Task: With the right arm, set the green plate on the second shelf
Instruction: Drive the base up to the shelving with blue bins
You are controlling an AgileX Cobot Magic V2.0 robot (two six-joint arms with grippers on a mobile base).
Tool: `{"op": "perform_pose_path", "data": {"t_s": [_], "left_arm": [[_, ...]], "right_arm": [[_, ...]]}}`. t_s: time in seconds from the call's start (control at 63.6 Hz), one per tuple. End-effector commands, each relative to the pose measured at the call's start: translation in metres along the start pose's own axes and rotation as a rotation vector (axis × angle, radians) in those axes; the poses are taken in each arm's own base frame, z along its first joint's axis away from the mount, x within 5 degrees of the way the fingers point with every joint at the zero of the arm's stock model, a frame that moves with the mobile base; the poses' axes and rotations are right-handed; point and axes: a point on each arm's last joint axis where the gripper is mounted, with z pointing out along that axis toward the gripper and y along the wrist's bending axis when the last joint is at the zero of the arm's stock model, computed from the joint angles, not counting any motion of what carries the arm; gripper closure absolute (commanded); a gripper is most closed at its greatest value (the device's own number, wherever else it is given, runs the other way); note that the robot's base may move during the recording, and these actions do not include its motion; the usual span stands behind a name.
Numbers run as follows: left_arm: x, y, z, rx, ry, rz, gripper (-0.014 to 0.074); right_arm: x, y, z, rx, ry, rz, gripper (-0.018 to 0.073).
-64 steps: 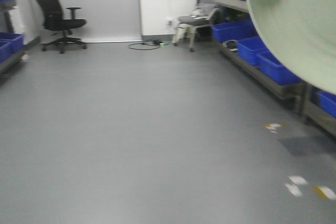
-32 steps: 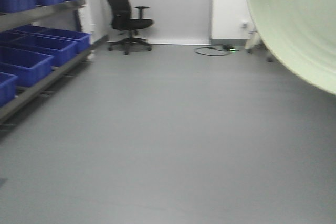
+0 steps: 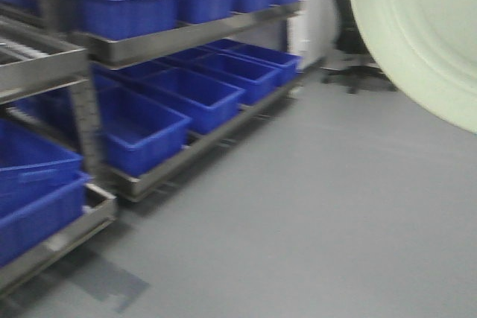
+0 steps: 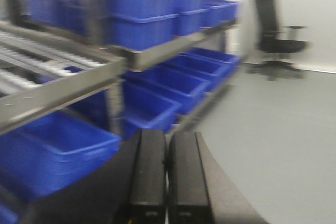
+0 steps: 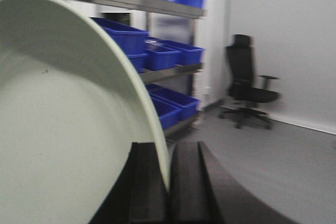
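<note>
Front view, all frames motion-blurred. Far left: metal shelving rack (image 3: 141, 44) in tiers, running back toward the wall. Blue bins (image 3: 190, 98) sit in rows on its lower and upper levels. Centre: bare grey floor (image 3: 320, 214). Upper right: green plate (image 3: 425, 27) fills the corner close to the lens, held up in the air and well apart from the rack; its low rim shows as a faint concentric ring. Just left of the plate's edge, part of a black office chair (image 3: 356, 72) shows, mostly hidden.

Left wrist view: rack and bins on the left, a roller-track level at mid height, the chair at far right by the white wall. Left gripper (image 4: 167, 145) at bottom centre; its two black fingers lie pressed side by side with only a thin seam between, nothing held.

Right wrist view: plate (image 5: 63, 129) covers the left half, standing on edge. Right gripper (image 5: 168, 156) is clamped on the plate's rim, one finger on each face. Bins on the rack lie behind; chair at right.
</note>
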Motion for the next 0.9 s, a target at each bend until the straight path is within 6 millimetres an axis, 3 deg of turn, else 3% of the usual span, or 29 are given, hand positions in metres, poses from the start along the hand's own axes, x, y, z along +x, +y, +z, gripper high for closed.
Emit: {"op": "perform_pose_path", "data": {"t_s": [0.0, 0.88], "left_arm": [[0.0051, -0.0003, -0.0001, 0.002, -0.058, -0.002, 0.0466], [0.0051, -0.0003, -0.0001, 0.002, -0.058, -0.002, 0.0466]], "right_arm": [[-0.0202, -0.0005, 0.0004, 0.007, -0.133, 0.008, 0.0501], [-0.0202, -0.0005, 0.0004, 0.007, -0.133, 0.008, 0.0501]]}}
